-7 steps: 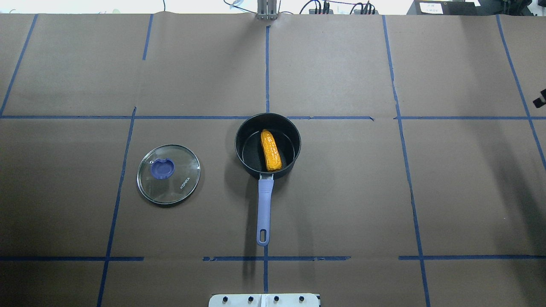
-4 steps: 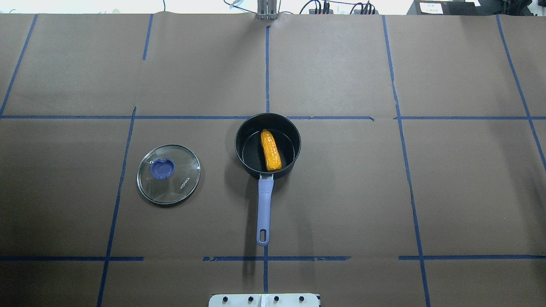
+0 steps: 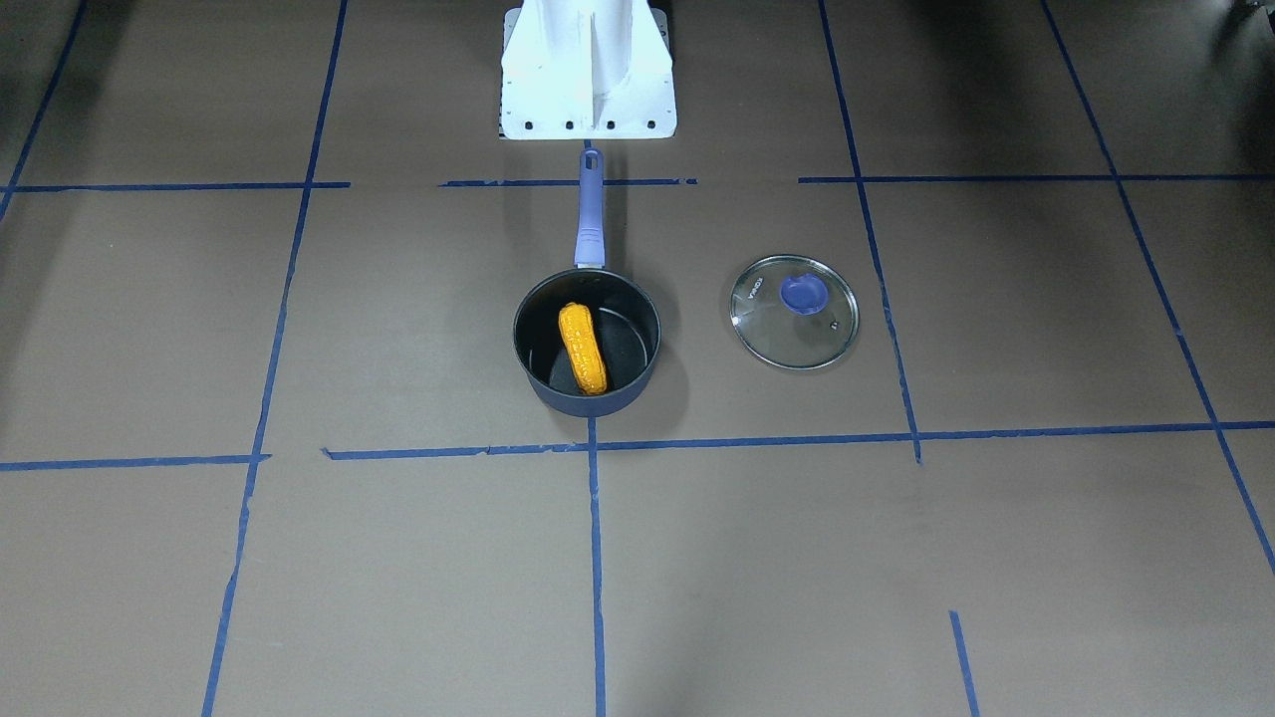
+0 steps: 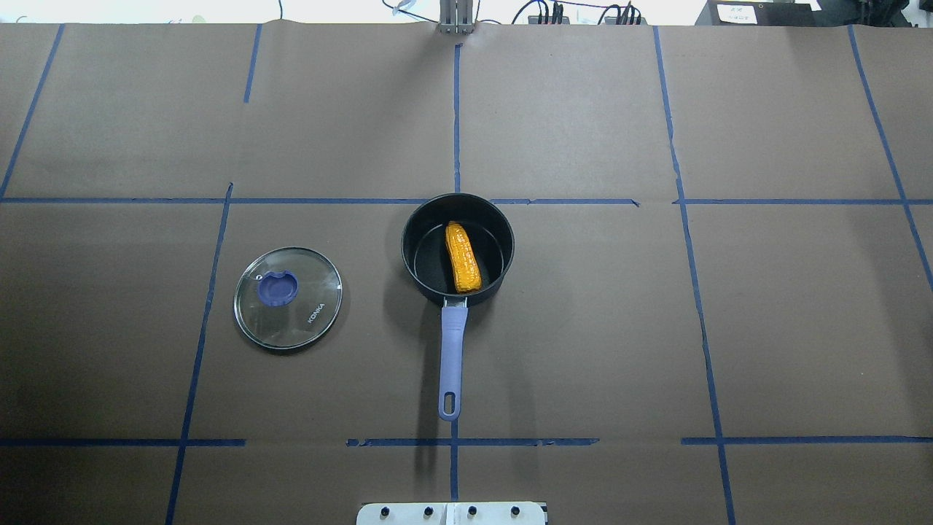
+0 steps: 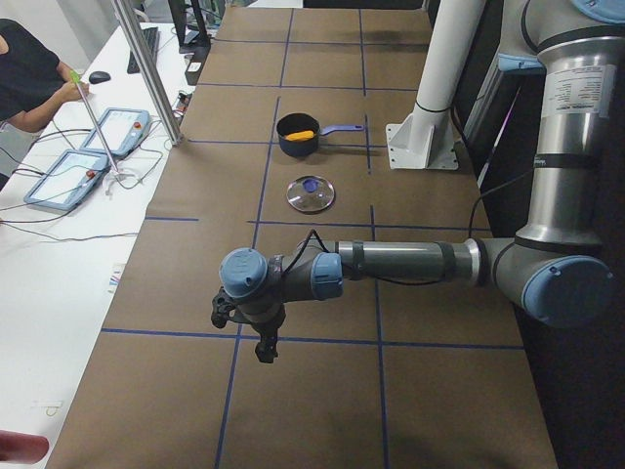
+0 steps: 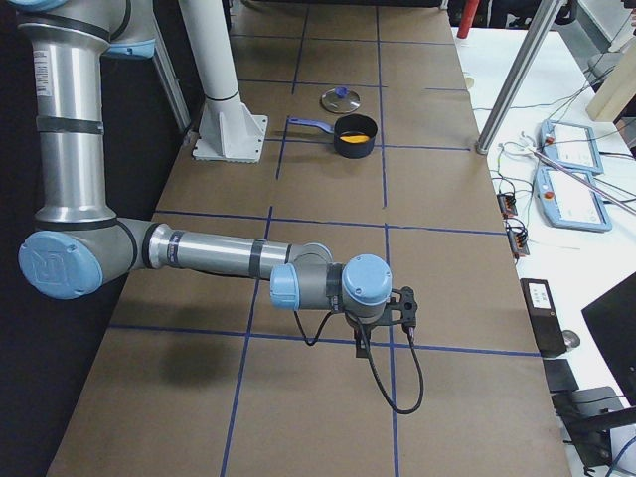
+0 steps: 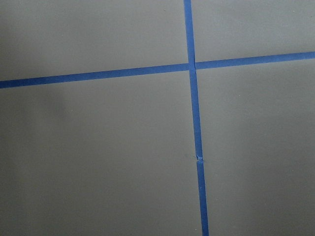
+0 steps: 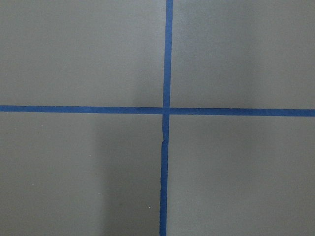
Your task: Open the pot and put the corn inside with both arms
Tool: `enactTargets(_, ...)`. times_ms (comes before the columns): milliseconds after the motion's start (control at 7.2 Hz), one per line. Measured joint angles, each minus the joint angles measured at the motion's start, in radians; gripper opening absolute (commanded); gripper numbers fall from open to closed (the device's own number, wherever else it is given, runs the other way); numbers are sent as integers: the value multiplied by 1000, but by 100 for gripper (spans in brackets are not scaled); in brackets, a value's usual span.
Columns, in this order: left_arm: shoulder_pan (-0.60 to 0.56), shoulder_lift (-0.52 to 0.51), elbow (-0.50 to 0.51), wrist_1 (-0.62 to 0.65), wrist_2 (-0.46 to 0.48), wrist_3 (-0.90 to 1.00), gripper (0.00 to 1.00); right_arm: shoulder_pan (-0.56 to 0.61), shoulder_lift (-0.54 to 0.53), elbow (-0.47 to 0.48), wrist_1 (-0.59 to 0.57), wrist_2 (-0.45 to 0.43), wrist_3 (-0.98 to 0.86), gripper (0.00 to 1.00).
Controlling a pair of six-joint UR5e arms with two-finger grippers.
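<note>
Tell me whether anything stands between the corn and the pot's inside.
Nothing visible does. The corn already lies inside the open pot. The lid lies flat, apart from the pot, on the robot's left.

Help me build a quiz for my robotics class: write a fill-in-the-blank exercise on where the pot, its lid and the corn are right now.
1. The corn lies ____ the pot.
2. In the overhead view, the glass lid lies flat on the pot's ____ side, apart from it.
3. The pot's handle points ____ the robot's base.

Missing words: inside; left; toward.
</note>
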Motion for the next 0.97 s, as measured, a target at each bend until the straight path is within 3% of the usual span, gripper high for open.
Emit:
enactTargets(278, 0, 3, 1, 0, 0, 1, 100, 17, -3, 35, -83, -2, -5, 100)
enactTargets(972, 0, 5, -1, 0, 0, 2, 100, 14, -1, 44, -102, -69, -30, 100)
